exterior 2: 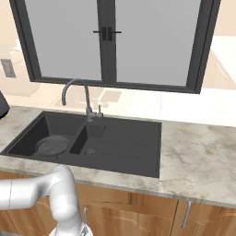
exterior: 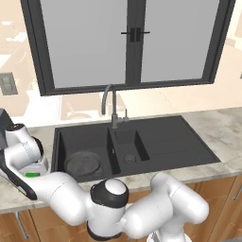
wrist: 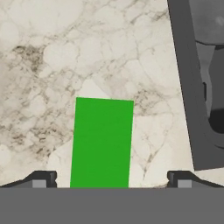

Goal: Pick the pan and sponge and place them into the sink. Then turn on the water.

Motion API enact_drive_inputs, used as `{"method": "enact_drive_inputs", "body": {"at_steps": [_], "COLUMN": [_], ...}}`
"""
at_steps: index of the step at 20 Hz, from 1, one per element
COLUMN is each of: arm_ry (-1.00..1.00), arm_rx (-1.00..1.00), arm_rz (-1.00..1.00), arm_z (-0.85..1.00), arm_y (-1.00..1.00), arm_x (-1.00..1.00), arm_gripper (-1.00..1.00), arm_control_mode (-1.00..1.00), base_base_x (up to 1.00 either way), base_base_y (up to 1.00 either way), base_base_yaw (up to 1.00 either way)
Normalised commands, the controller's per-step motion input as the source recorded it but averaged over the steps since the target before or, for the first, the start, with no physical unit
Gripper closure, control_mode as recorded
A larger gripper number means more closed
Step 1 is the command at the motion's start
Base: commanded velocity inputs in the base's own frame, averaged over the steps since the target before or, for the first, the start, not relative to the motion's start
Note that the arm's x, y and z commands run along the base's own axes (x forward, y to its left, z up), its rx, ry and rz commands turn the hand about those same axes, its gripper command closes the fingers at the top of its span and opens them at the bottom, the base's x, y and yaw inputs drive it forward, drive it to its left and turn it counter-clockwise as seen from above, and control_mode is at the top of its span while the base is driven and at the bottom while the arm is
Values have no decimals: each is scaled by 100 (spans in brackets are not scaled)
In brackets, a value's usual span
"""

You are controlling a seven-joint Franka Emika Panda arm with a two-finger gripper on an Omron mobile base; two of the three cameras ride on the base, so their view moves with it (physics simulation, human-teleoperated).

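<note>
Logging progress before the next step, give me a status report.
Gripper open, fingers straddling the sponge on the counter. Pan already in the sink's large basin. No water running. Nothing in the way.

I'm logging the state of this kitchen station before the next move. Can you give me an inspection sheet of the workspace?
Surface: marbled counter, sponge lying flat on it, left of the sink.
Job's things: pan in the large basin; no water at the faucet.
Clutter: nothing seen.
Grippers: gripper above the sponge, fingertips spread either side of it, not closed.
Cables: nothing seen.
Surroundings: dark-framed window, wooden cabinets.
</note>
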Motion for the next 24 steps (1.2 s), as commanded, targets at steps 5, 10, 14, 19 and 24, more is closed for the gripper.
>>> {"method": "enact_drive_inputs", "body": {"at_steps": [5,10,14,19,24], "arm_ry": [0,0,0,-1,-2], "arm_rx": [0,0,0,0,0], "arm_rz": [0,0,0,0,0], "arm_z": [-16,-17,-17,-19,-21], "arm_y": [0,1,1,6,10], "arm_x": [2,2,3,5,8], "arm_gripper": [-100,-100,-100,-100,-100], "arm_control_mode": [-100,-100,-100,-100,-100], "base_base_x": [0,0,0,0,0], "base_base_y": [0,0,0,0,0], "base_base_yaw": [0,0,0,0,0]}}
